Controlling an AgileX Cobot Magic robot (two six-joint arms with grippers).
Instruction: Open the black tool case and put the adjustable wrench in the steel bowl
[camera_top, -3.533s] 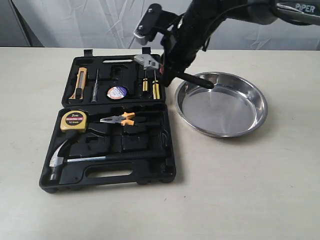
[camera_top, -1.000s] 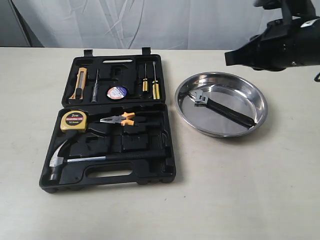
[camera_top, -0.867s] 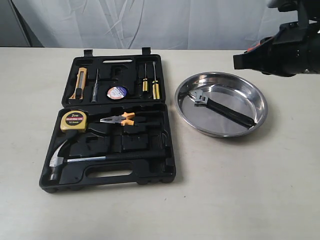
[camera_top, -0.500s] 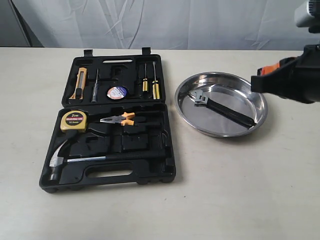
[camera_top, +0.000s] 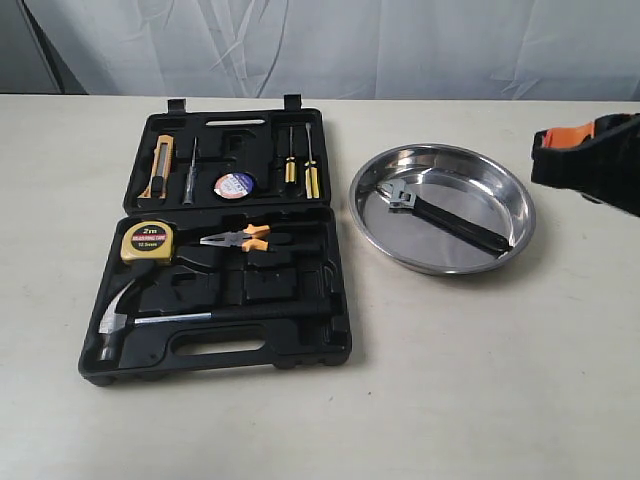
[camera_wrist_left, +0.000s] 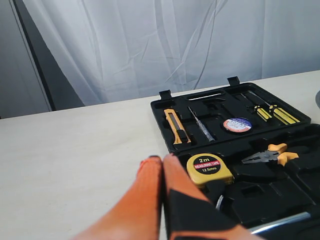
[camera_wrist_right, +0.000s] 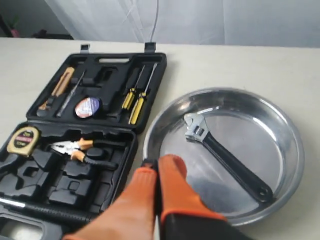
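Lying flat in the one shiny round steel bowl (camera_top: 480, 185), centre right, the single adjustable wrench (camera_top: 445, 218) runs diagonally, with its silvery head upper left and its black handle lower right. One moulded black tool case (camera_top: 300, 275) lies open on the desk (camera_top: 480, 380). The left hand (camera_wrist_left: 161, 165) and right hand (camera_wrist_right: 157, 167) each press their orange fingers together, empty.

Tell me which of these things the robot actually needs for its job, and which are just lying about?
Part of the job:
black tool case, lying open
adjustable wrench, lying in the bowl
steel bowl

Just lying about, all in the case:
tape measure
orange-handled pliers
claw hammer
yellow-handled screwdrivers
utility knife
roll of tape
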